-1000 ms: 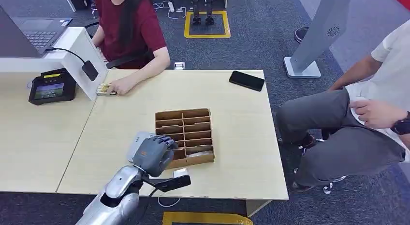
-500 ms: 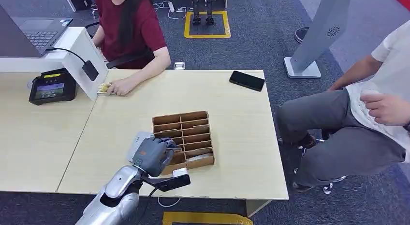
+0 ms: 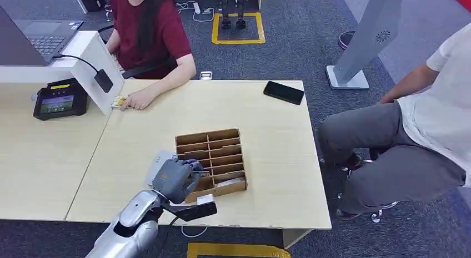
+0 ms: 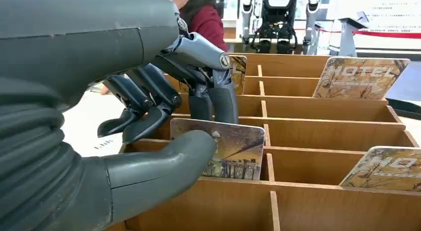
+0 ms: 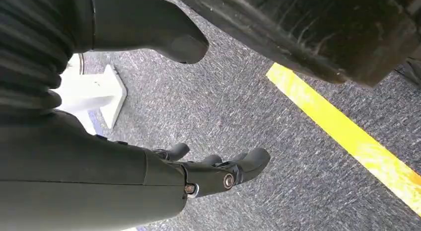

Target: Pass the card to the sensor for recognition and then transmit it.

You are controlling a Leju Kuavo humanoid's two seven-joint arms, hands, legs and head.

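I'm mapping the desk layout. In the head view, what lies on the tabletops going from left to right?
Card terminal → a person's hand on a card → robot's left hand at the wooden card organizer → black phone.

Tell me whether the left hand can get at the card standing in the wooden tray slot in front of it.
Probably yes. The left hand is already at the card: the thumb lies against its near face and the fingers reach down behind it. The wooden tray is open on top, and nothing blocks the slot.
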